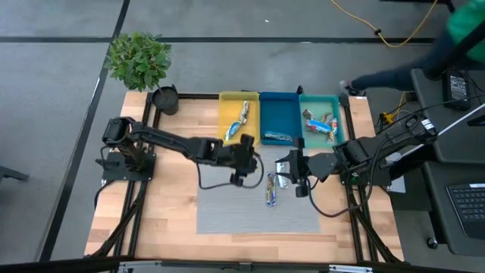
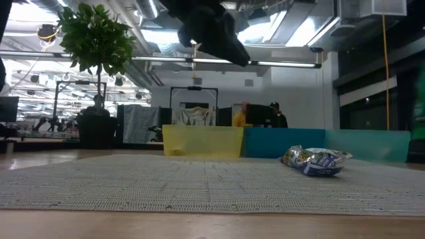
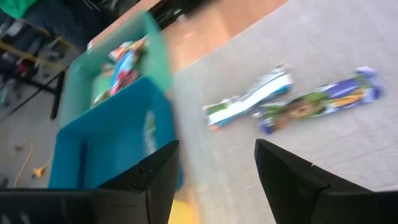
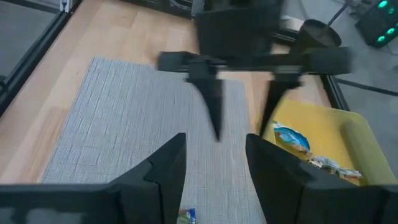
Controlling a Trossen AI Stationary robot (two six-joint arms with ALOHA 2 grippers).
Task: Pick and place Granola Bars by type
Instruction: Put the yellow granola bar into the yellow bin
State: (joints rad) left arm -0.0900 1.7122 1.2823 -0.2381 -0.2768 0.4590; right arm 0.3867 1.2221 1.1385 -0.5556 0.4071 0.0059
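Two granola bars lie on the grey mat (image 1: 250,216), end to end: a blue-white one (image 3: 249,99) and a blue-purple one (image 3: 323,102), also seen as bars (image 1: 271,189) from above and as bars (image 2: 315,161) in the low view. More bars lie in the yellow tray (image 1: 227,106), the blue tray (image 1: 279,114) and the teal tray (image 1: 333,106). My left gripper (image 1: 242,163) hangs open above the mat, left of the two bars, with nothing between its fingers. My right gripper (image 1: 294,176) is open just right of them and holds nothing.
A plant (image 1: 139,59) in a dark pot stands at the far left corner. A person's leg (image 1: 394,74) reaches toward the teal tray's far right corner. Bare mat lies toward the near edge.
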